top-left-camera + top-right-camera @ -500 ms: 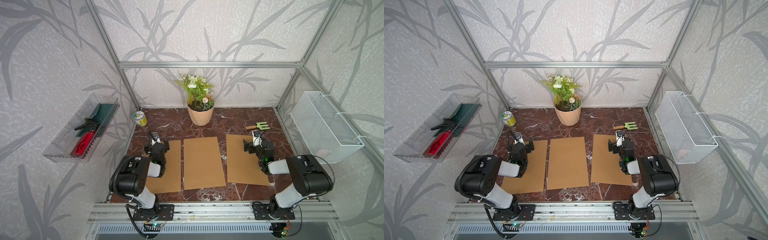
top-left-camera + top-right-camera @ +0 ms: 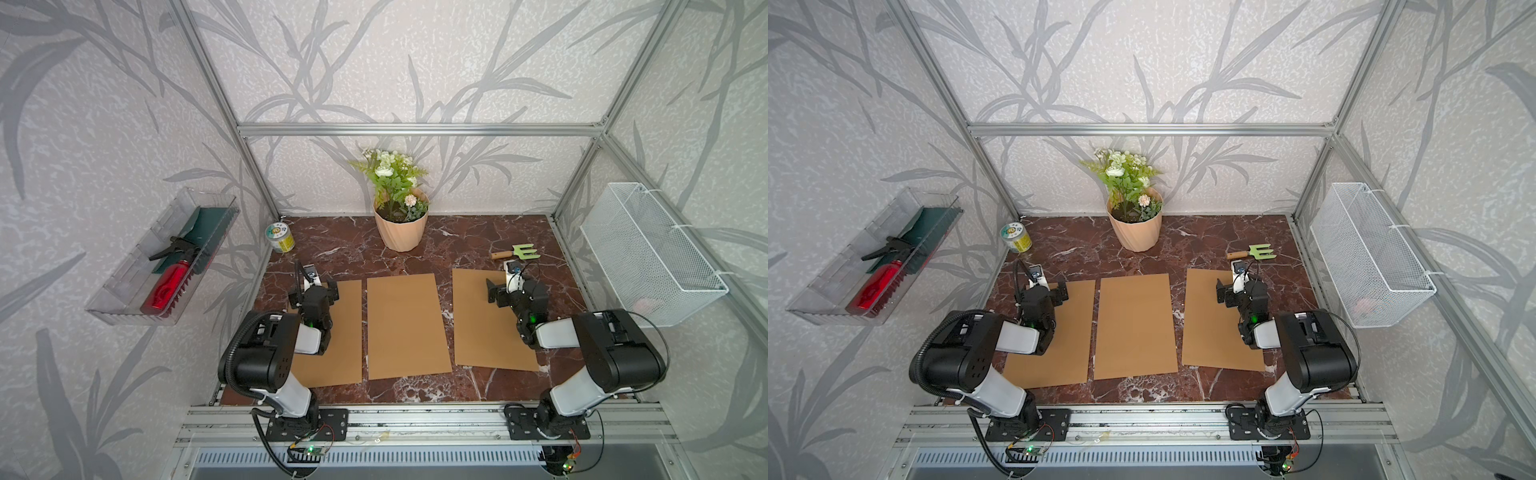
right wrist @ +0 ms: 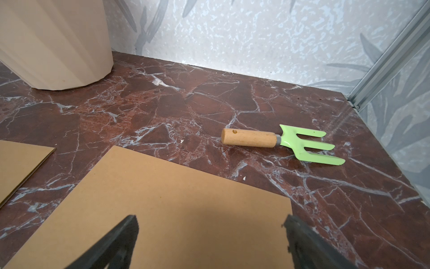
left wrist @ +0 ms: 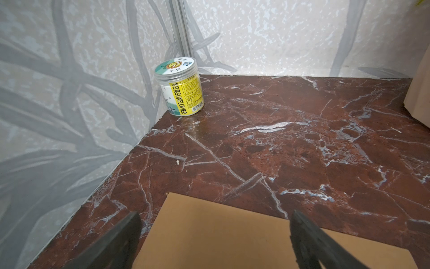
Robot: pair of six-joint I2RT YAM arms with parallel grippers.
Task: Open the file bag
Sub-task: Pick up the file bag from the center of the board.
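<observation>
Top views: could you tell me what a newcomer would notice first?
Three brown file bags lie side by side on the red marble tabletop. A potted flowering plant stands behind them by the back wall, and a red spray bottle lies in the clear wall tray.

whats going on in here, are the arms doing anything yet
Nothing is being handled yet. The left file bag, middle file bag and right file bag lie flat on the marble table. The left gripper sits open above the left one, the right gripper open above the right one. Neither holds anything.
</observation>
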